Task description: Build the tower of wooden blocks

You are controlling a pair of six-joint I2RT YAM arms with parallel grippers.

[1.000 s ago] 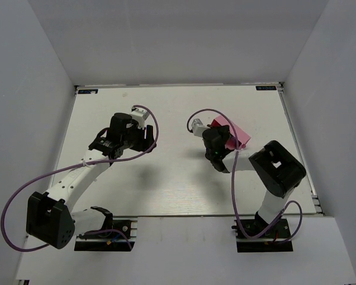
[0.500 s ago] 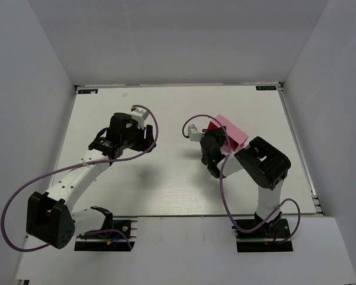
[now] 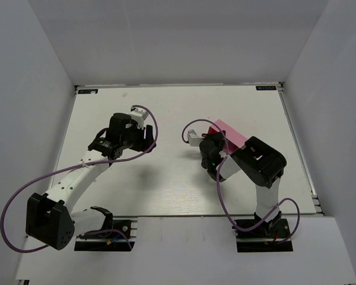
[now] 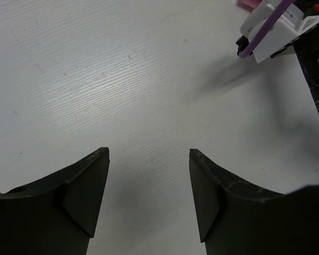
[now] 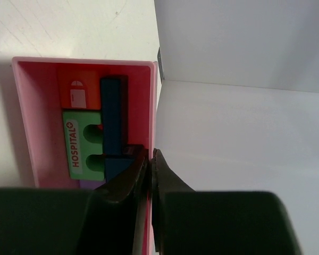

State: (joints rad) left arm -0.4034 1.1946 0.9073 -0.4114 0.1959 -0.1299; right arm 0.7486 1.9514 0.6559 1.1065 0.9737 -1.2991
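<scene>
Pink tray (image 5: 26,122) on the right half of the white table (image 3: 166,107), about midway between near and far. Inside it, the wooden blocks (image 5: 95,133), all packed close together in one layer. Not yet built into a tower.

Red block (image 5: 78,95) at one end of the tray, with a little white window picture on it. Green block (image 5: 80,154) right next to the red one, touching it. Red letters on the green one, spelling HOSPITAL, and two round cut-outs along one edge. Long blue block (image 5: 112,122) lying along both of them, pressed against their sides. A bit of a purple block (image 5: 87,183) past the green one, mostly hidden behind a black finger.

Right gripper (image 5: 150,154) at the tray's long side wall. One finger inside the tray, one outside, squeezed almost together on the thin pink wall. Gripping the tray, not a block. Tray flat or tipped up: cannot tell from above.

From above, the right arm's black wrist over the near left end of the tray, hiding the blocks. Purple cable (image 4: 266,27) looping off that wrist. Grey walls (image 3: 24,89) all around the table.

Left gripper (image 4: 149,154) over the left half of the table, well apart from the tray. Jaws spread apart, let go, holding nothing. Only white table under them. Pointing right, toward the other arm.
</scene>
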